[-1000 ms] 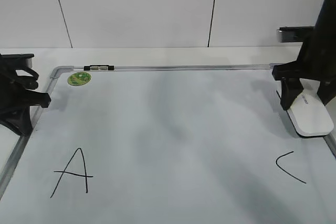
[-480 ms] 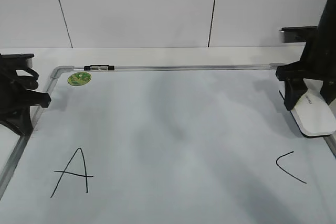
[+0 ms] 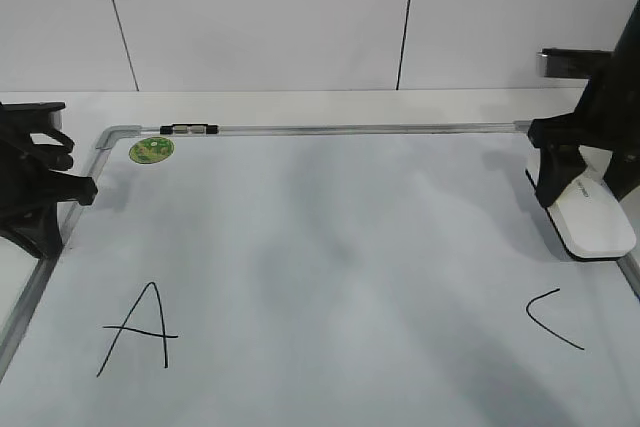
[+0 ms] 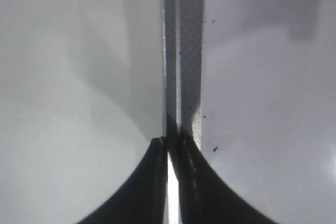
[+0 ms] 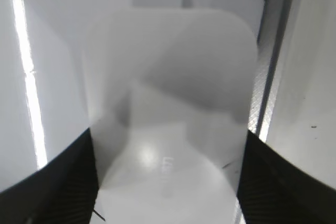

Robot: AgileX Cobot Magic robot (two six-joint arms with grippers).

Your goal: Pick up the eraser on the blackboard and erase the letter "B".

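Observation:
The blackboard (image 3: 330, 247) is a white board with a silver frame, lying flat. The white eraser (image 3: 592, 219) rests on it at the right edge, above the "C". My right gripper (image 3: 588, 192) straddles the eraser, with a black jaw against each long side. In the right wrist view the eraser (image 5: 168, 103) fills the space between the jaws (image 5: 165, 182). No letter "B" shows in any view; the board between "A" and "C" carries no letter. My left gripper (image 3: 60, 192) is shut and empty over the board's left frame (image 4: 184, 51), its tips (image 4: 170, 145) nearly touching.
A black "A" (image 3: 140, 332) is at the front left and a black "C" (image 3: 552, 319) at the front right. A round green sticker (image 3: 151, 150) and a small marker (image 3: 188, 129) lie at the back left corner. The board's right frame (image 5: 268, 77) runs just beside the eraser.
The right gripper and the eraser shifted slightly right along the board's edge, then back left. The left arm has not moved.

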